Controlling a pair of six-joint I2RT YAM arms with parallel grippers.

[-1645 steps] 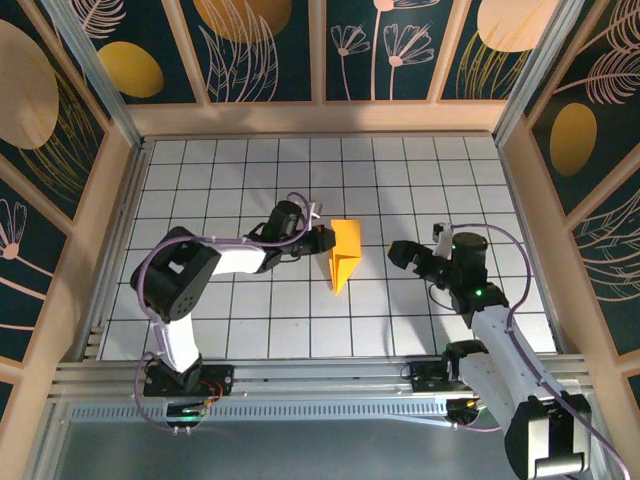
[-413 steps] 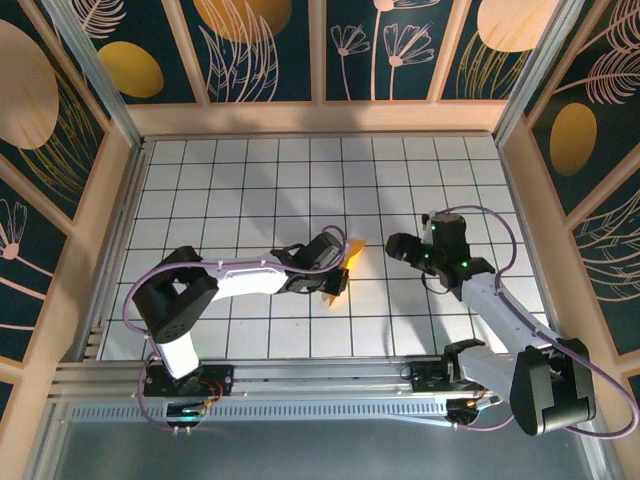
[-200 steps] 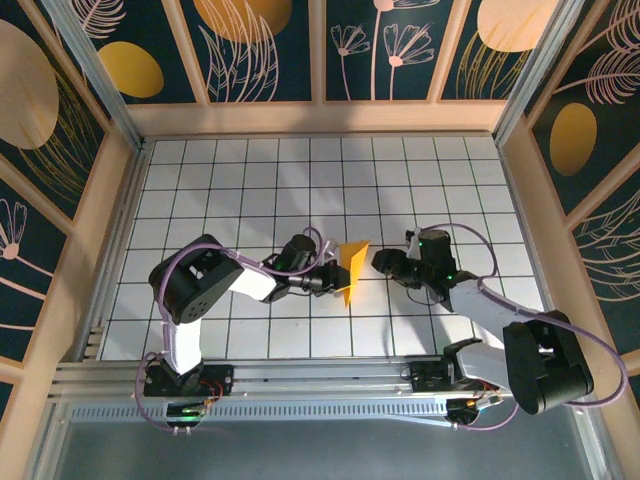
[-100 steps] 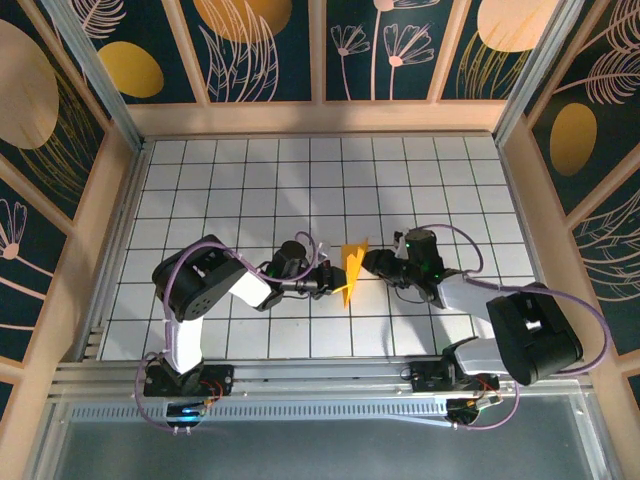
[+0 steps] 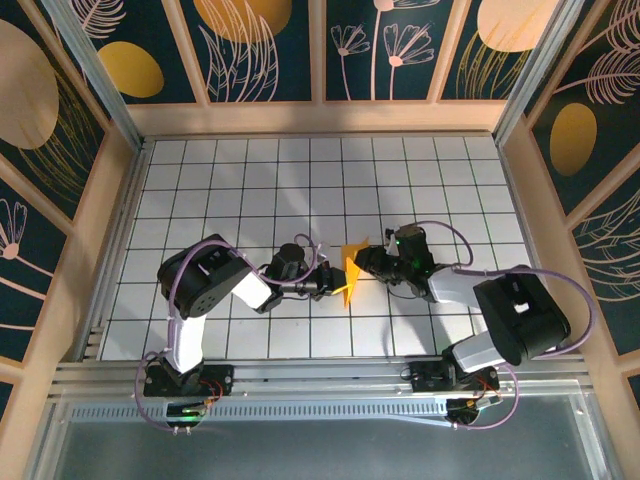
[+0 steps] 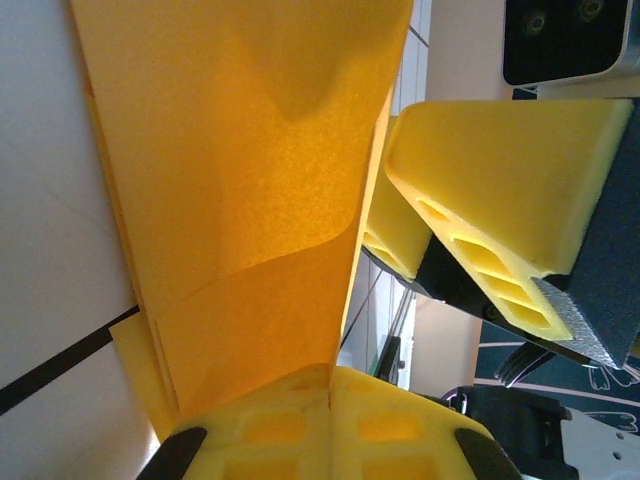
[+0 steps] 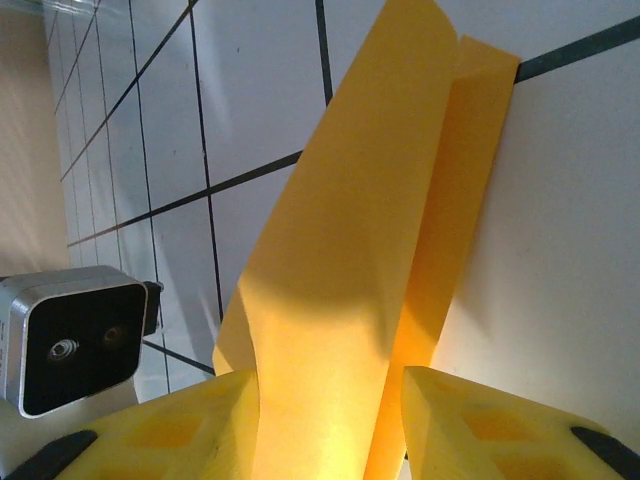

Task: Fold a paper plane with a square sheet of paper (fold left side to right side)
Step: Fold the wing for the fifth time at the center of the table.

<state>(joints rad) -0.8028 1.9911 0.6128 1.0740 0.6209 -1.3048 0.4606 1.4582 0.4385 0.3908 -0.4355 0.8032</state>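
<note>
The folded orange-yellow sheet of paper (image 5: pixel 350 270) stands on edge at the table's middle, a partly folded paper plane with its point toward the near side. My left gripper (image 5: pixel 328 283) is shut on its lower edge; in the left wrist view the paper (image 6: pixel 250 180) rises from the pinched pads (image 6: pixel 270 435). My right gripper (image 5: pixel 368 260) meets the paper from the right. Its jaws are open, one pad on each side of the upright flaps (image 7: pixel 350 300). The right fingers (image 6: pixel 500 190) also appear just beyond the paper's edge in the left wrist view.
White grid tiles (image 5: pixel 240 180) cover the floor, boxed in by wooden rails and dark flowered wall panels (image 5: pixel 260 50). The left wrist camera (image 7: pixel 70 350) sits close beyond the paper. An aluminium rail (image 5: pixel 300 380) runs along the near edge by the arm bases.
The right gripper has moved left up to the paper and its jaws have narrowed around the flaps. The left gripper has kept its pinch, moving toward the near side.
</note>
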